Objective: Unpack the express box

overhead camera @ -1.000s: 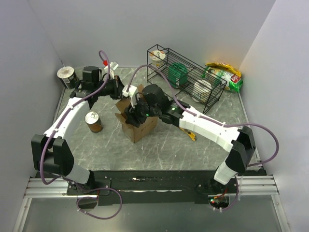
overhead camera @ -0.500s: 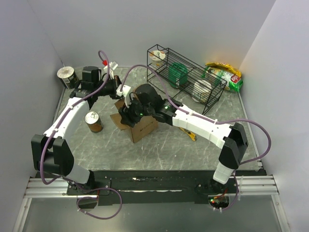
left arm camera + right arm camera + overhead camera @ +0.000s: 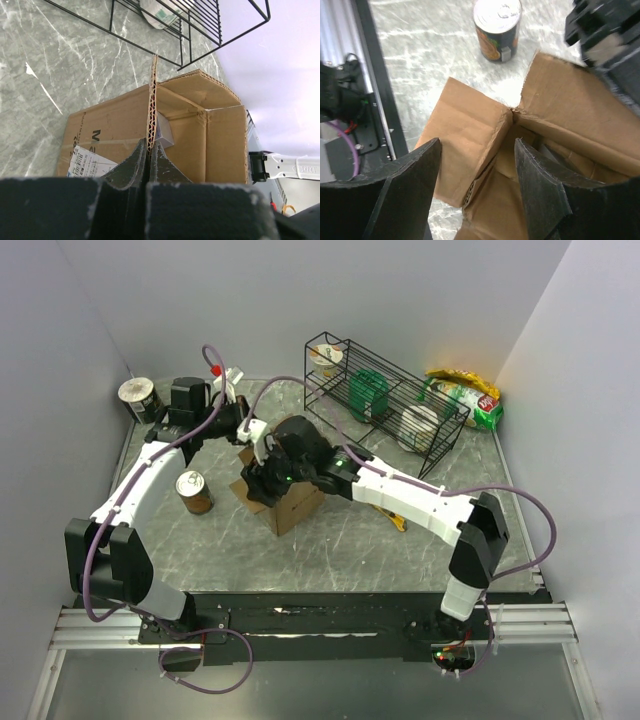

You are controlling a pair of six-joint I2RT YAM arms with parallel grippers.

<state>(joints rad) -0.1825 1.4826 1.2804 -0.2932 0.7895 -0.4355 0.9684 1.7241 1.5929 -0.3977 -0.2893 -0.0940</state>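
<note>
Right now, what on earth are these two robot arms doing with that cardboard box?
They are unpacking the brown corrugated cardboard box in the middle of the grey marbled table. Its top is already open. The left claw is shut on the edge of one flap, pinching it. The right claw hangs open just above the opening, its fingers spread wide, and holds nothing. What lies inside the box is hard to make out.

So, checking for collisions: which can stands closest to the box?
The can just left of the express box; the other can sits far off in the back-left corner.
</note>
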